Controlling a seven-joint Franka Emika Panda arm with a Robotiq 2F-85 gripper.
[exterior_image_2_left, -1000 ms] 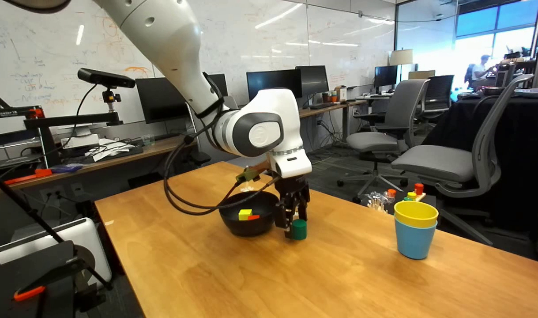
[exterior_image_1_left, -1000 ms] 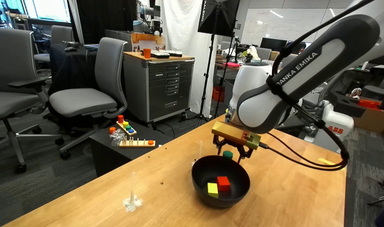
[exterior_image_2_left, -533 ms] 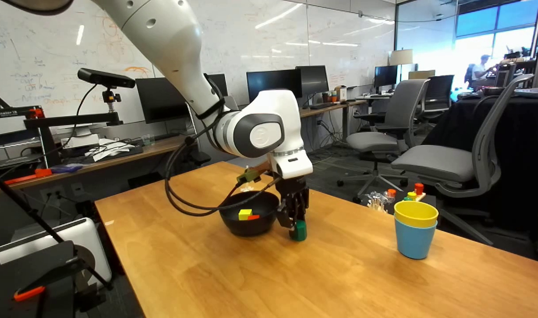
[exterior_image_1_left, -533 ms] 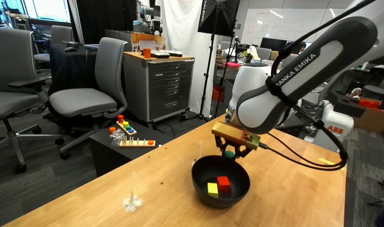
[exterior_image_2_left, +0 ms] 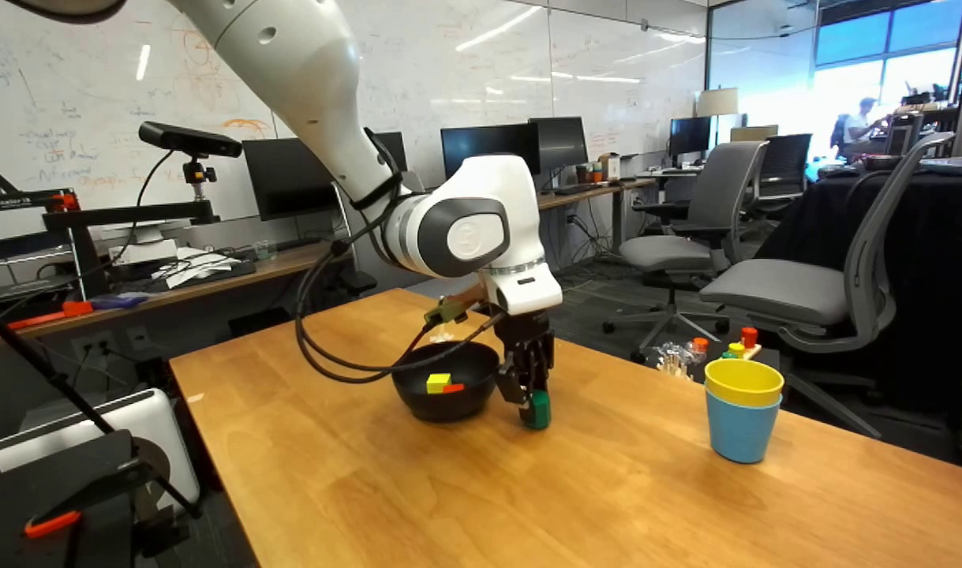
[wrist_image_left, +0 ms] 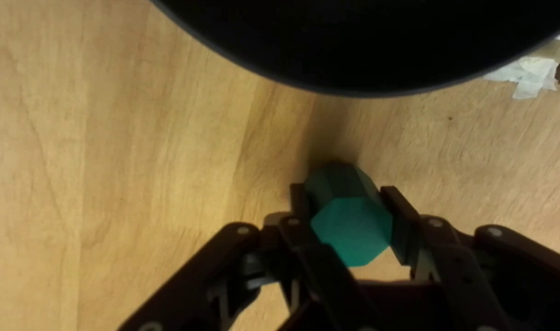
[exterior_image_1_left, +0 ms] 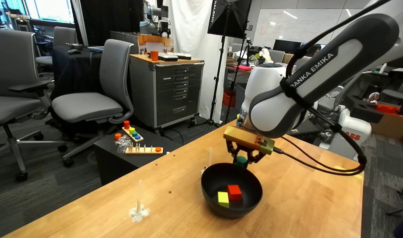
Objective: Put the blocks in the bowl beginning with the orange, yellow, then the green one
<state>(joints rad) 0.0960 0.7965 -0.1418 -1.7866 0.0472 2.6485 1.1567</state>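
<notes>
i'm clenching the green block [wrist_image_left: 352,232] with my gripper [wrist_image_left: 347,212] — beside the bowl [exterior_image_1_left: 229,178] — orange block [exterior_image_1_left: 234,192] and yellow block [exterior_image_1_left: 223,199] are sitting inside

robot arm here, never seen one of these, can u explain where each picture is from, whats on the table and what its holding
The machine is a jointed robot arm ending in a two-fingered gripper. Both exterior views come from cameras standing outside the robot; the wrist view comes from a camera on its wrist, looking down past the gripper. On the wooden table stands a black bowl with an orange-red block and a yellow block inside. Also on the table, in an exterior view, is a yellow cup stacked above a blue cup. The gripper is closed on a green block just outside the bowl; I can't tell whether that block touches the table.
</notes>
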